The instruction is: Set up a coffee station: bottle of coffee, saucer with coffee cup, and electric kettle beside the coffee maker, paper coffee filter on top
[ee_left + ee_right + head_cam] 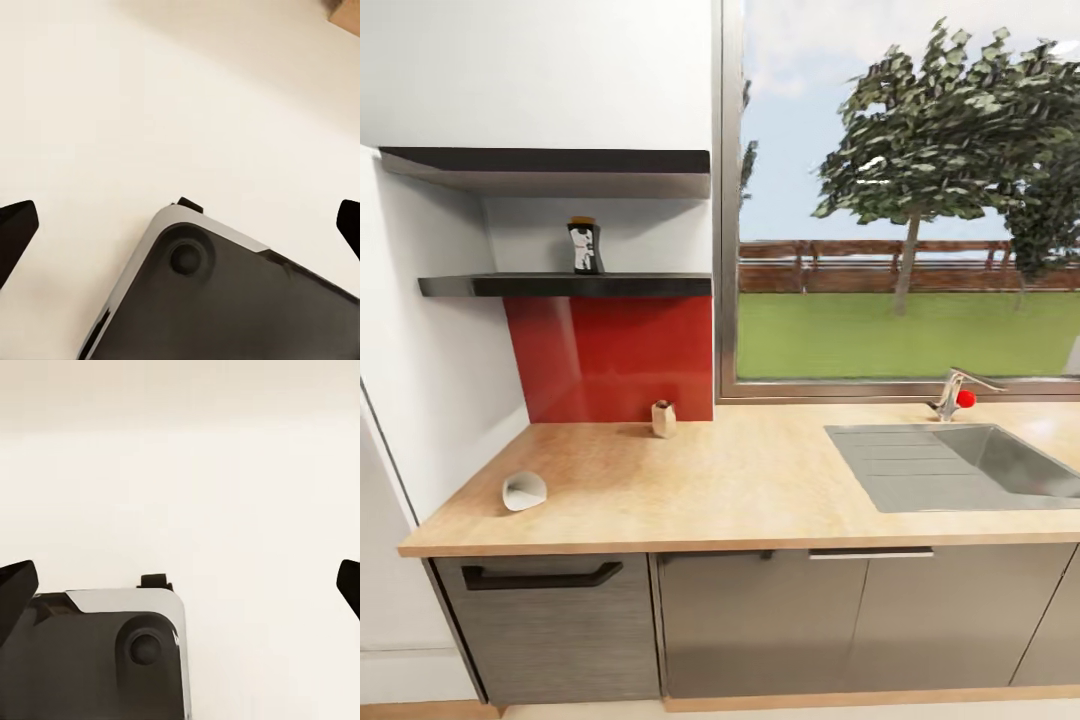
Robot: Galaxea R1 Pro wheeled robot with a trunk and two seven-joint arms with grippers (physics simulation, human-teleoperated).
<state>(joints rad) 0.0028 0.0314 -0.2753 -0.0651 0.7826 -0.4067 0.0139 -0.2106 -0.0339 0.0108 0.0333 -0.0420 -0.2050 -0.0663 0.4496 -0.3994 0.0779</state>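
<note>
The bottle of coffee (586, 246), dark with a white label and a gold cap, stands upright on the lower board of the dark kitchen shelf (565, 286). Below it runs the beige countertop (740, 480). A white paper coffee filter (523, 490) lies on its side near the countertop's front left corner. The saucer, coffee cup and electric kettle are out of view. My left gripper (181, 231) and right gripper (180, 589) hang open over pale floor, each above a corner of my dark base, with nothing between the fingers.
The small tan coffee maker stands against the red backsplash (610, 350). A steel sink (960, 465) with a red-knobbed faucet (957, 393) takes up the counter's right part, under a large window. Grey cabinets (760, 620) sit below, and a white wall closes the left.
</note>
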